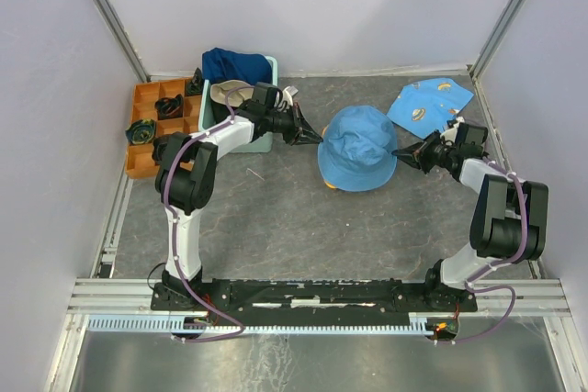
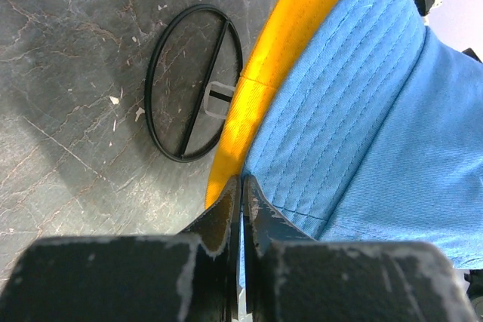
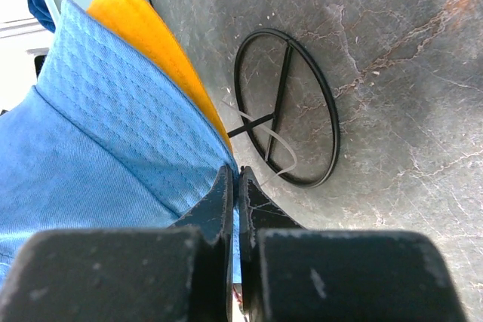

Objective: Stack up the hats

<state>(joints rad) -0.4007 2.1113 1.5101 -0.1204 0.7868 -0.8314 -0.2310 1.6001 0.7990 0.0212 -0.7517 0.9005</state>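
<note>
The left gripper [image 1: 317,138] is closed, pinching the left brim of the light blue hat [image 1: 358,144], which sits mid-table over the yellow-orange hat [image 2: 260,81]. The right gripper [image 1: 401,151] is closed on the right brim. If one lets go late, the blue hat may be pulled off-centre

middle: we've got the upper hat [image 1: 356,140] sitting on the lower hat [image 1: 332,184]
sides: left gripper [image 1: 317,138] at its left brim, right gripper [image 1: 399,151] at its right brim
back left: tub [image 1: 272,72] with another hat [image 1: 234,63] in it, and we see a divided tray [image 1: 138,167] left of that
back right: cloth [image 1: 428,106]
</note>
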